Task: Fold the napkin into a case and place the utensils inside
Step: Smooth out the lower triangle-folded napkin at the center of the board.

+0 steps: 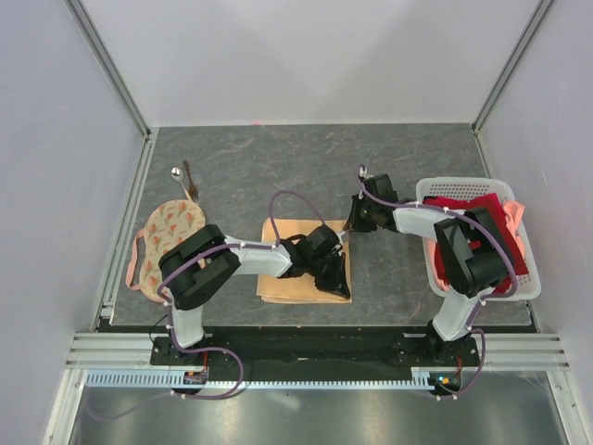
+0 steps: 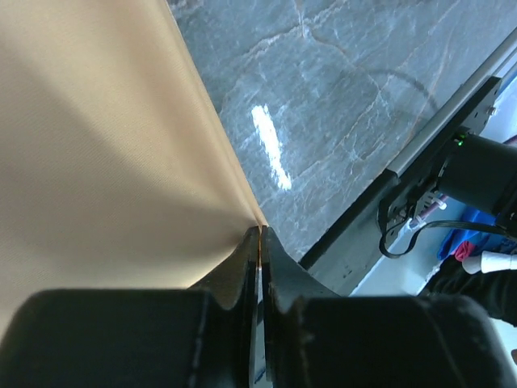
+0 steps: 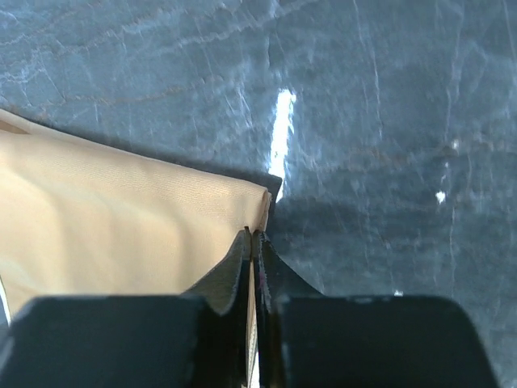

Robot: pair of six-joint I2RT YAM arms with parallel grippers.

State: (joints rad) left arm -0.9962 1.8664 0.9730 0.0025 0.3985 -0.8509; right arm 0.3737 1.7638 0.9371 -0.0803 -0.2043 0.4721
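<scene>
Pinching the napkin [image 1: 296,264] at two corners, both arms reach in over the middle of the table [image 1: 408,167]

Left gripper [image 2: 258,242]: jaws brought together with only a thin sliver between them. An edge of peach-orange cloth is caught in that sliver. In the left wrist view the cloth fans away toward the upper left of the frame, and bare grey table fills the upper right. From above, this gripper sits at the lower right corner of the napkin.

Right gripper [image 3: 254,241]: jaws likewise closed tight on a corner of the same cloth. In the right wrist view the napkin spreads to the left of the frame, with table surface above and to the right. From above, this gripper sits at the upper right corner of the napkin.

Napkin: lies at centre frame in the top view, roughly square. A second layer edge shows along its lower side.

Utensils: the silver spoon [image 1: 175,172] and the dark brown stick [image 1: 190,181] lie side by side at the upper left of the table, well apart from the napkin. They are just above the round cream cloth [image 1: 171,227] with orange print.

Right side of frame: a white lattice basket [image 1: 454,185] holds a dark red cloth [image 1: 473,222]
</scene>
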